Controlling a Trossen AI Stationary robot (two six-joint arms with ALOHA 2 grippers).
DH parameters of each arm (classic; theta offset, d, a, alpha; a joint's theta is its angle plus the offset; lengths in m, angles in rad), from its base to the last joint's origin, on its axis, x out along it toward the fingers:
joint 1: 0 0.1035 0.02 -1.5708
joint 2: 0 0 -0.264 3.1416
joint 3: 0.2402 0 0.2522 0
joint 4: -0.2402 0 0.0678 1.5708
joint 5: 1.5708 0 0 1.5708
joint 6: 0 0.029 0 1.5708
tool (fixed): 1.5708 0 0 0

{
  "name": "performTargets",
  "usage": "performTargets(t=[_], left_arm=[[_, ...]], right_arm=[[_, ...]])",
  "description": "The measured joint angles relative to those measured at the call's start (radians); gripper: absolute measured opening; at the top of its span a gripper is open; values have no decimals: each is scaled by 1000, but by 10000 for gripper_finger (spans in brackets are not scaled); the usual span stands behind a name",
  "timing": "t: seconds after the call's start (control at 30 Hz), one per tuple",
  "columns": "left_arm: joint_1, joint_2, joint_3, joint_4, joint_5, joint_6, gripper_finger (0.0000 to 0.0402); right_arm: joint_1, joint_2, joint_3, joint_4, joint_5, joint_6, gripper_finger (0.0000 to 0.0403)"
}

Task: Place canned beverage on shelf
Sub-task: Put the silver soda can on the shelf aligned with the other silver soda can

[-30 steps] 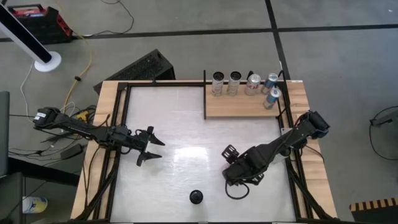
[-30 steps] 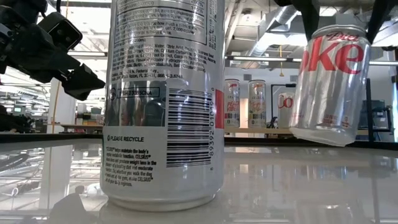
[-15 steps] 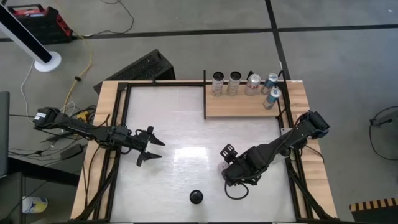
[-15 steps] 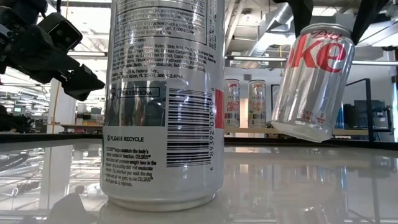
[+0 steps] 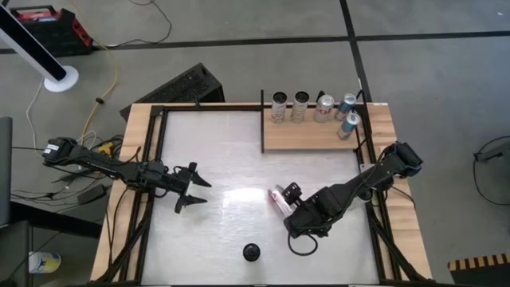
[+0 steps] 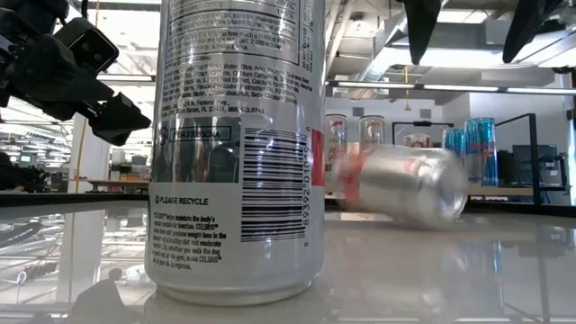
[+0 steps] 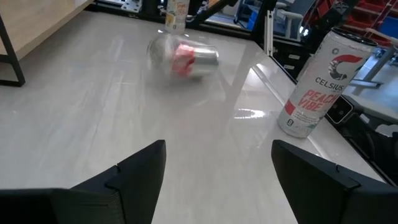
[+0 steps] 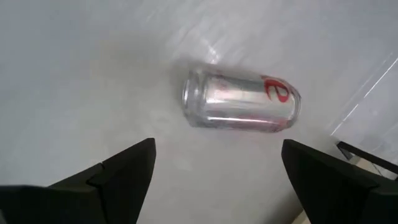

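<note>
Left gripper [image 5: 194, 188]: near left edge, fingers apart, empty, waiting.
Tall can [image 5: 252, 253]: upright at front edge, untouched.
Coke can [image 5: 277, 197]: on its side mid-bench, free of any grip, likely needs regrasping.
Right gripper [image 5: 292, 209]: just above can, fingers spread wide, empty.
Shelf [image 5: 312, 135]: back right corner, five cans standing.

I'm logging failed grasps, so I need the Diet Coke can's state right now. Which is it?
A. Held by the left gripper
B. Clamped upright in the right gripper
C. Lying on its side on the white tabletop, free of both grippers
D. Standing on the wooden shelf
C: the Diet Coke can lies on its side on the tabletop, and the right gripper hangs open above it, not touching.
</note>
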Motion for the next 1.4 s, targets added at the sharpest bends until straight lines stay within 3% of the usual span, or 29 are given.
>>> performTargets(t=[0.17, 0.23, 0.33, 0.47, 0.53, 0.8, 1.4], left_arm=[[0, 0, 0, 0, 0, -1, 277], [0, 0, 0, 0, 0, -1, 277], [0, 0, 0, 0, 0, -1, 277], [0, 0, 0, 0, 0, -1, 277], [0, 0, 0, 5, 0, 0, 277], [0, 0, 0, -16, 5, -11, 277], [0, 0, 0, -22, -6, -1, 277]], right_arm=[[0, 0, 0, 1, -2, 47, 372], [-1, 1, 0, 11, -3, 152, 370], [-34, 1, 0, 52, 10, 492, 369], [-136, 1, 0, 43, 9, 1121, 368], [-176, 1, -14, 64, -2, 1237, 368], [-233, 2, -138, 193, -64, 1267, 368], [-301, 2, -414, 467, -44, 1293, 368]])
